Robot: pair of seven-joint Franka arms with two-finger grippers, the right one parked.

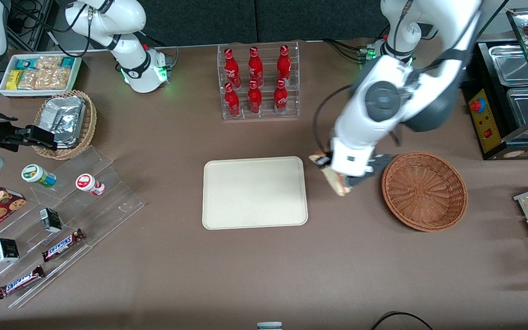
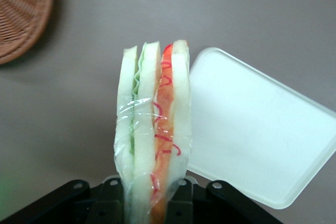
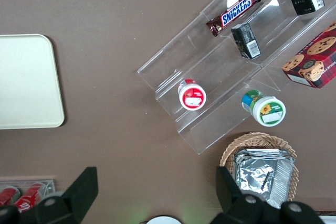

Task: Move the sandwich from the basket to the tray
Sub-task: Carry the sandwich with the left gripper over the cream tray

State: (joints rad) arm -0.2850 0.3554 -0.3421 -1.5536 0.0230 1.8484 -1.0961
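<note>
Wrapped in clear film, the sandwich (image 2: 153, 129) is hanging pinched in the end effector (image 2: 153, 195), out of the basket (image 1: 424, 190) and between it and the tray (image 1: 255, 192). Carrying it level over the tray's middle before lowering should be keeping it from catching the rim.

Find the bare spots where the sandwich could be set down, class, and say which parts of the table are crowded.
The hand holds the sandwich between the basket and the tray. The tray is bare all over, and so is the basket. Bare table lies between the tray and the bottle rack. The snack shelves at the parked arm's end are crowded.
</note>
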